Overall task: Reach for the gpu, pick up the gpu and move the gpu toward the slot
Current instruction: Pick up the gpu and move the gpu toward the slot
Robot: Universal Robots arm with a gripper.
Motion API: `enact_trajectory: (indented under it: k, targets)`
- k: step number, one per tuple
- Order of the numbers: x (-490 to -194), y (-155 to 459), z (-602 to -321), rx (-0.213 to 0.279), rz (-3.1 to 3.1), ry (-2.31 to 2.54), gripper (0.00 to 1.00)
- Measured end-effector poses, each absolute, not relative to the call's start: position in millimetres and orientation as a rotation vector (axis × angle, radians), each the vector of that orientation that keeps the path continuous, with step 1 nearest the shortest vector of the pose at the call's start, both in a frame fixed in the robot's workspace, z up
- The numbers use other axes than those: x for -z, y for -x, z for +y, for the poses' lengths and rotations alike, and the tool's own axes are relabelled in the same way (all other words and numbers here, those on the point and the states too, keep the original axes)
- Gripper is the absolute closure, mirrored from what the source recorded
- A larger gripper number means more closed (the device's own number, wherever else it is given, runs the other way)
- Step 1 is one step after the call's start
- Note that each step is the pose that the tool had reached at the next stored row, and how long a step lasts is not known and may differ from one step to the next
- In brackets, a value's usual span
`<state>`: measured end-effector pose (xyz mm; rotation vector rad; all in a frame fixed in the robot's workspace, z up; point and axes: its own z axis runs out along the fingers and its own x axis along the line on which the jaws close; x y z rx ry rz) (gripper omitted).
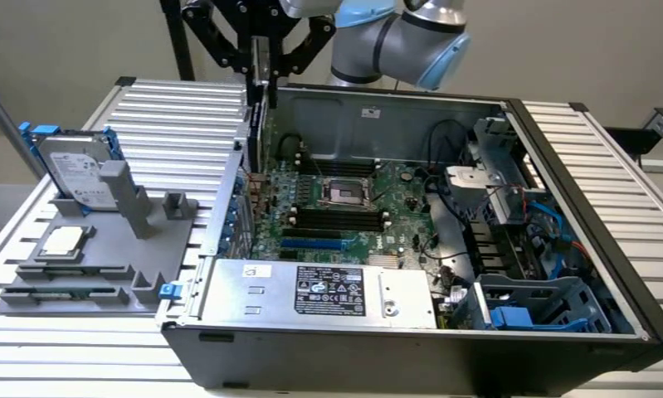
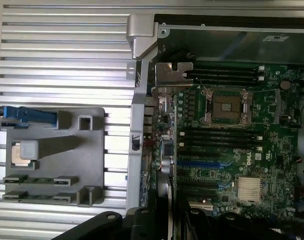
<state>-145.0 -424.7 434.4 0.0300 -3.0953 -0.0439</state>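
Overhead, jaws clamping the gpu (image 1: 258, 83)

The gpu (image 1: 261, 70) hung edge-on and upright between the fingers (image 1: 234, 51), above the open case's (image 1: 420, 340) rear wall.

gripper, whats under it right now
In the exterior view the gripper hangs above the open computer case, holding the gpu edge-on. Below lies the motherboard at the case's rear wall. A blue slot can be picked out.
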Motion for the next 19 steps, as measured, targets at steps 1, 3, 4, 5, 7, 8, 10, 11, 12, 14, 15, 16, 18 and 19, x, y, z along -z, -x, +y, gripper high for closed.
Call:
enact_trajectory:
  k: [1, 3, 4, 5, 7, 8, 10, 11, 12, 14, 15, 16, 18, 19]
  targets:
    - [-434, 141, -423, 0.044, -3.095, -0.030, 0.73]
    - [-433, 132, -421, 0.044, -3.094, -0.030, 0.73]
    - [-433, 127, -420, 0.044, -3.094, -0.030, 0.73]
    - [-432, 122, -420, 0.044, -3.094, -0.030, 0.73]
    - [-431, 113, -418, 0.044, -3.094, -0.030, 0.73]
    - [-430, 109, -417, 0.044, -3.093, -0.030, 0.73]
    - [-429, 100, -416, 0.044, -3.093, -0.030, 0.73]
    - [-428, 95, -415, 0.044, -3.093, -0.030, 0.73]
    - [-427, 91, -414, 0.044, -3.093, -0.030, 0.73]
    - [-426, 81, -412, 0.044, -3.092, -0.030, 0.73]
    - [-425, 77, -412, 0.044, -3.092, -0.030, 0.73]
    - [-424, 72, -411, 0.044, -3.092, -0.030, 0.73]
    - [-423, 63, -411, 0.044, -3.091, -0.030, 0.73]
    - [-422, 59, -410, 0.044, -3.091, -0.030, 0.73]
